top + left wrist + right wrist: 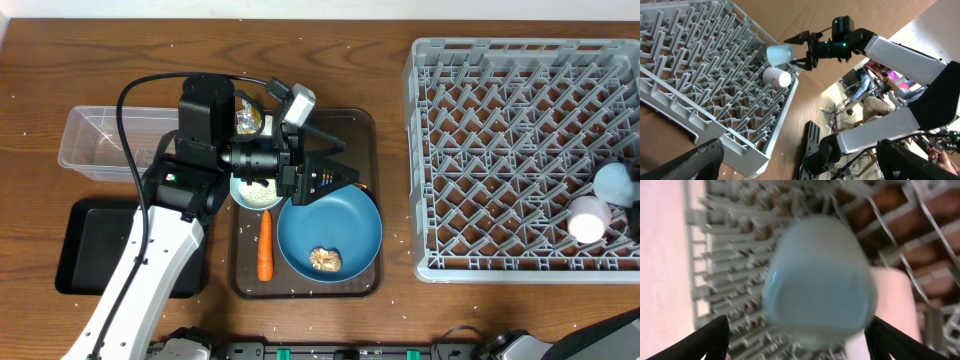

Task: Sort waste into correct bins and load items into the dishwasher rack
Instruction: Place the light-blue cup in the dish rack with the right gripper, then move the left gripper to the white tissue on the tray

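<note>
Brown serving tray (357,124) on wooden table (100,60)

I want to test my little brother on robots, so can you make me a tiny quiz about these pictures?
1. True or false: the carrot lies on the brown serving tray, beside the dark-blue plate.
2. What sits on the plate? A) a spoon B) a brown food lump C) a banana
3. Which cup is right at the right gripper, over the dishwasher rack?

Key:
1. True.
2. B.
3. The light-blue cup; the white-pink cup already lies in the rack.
</note>
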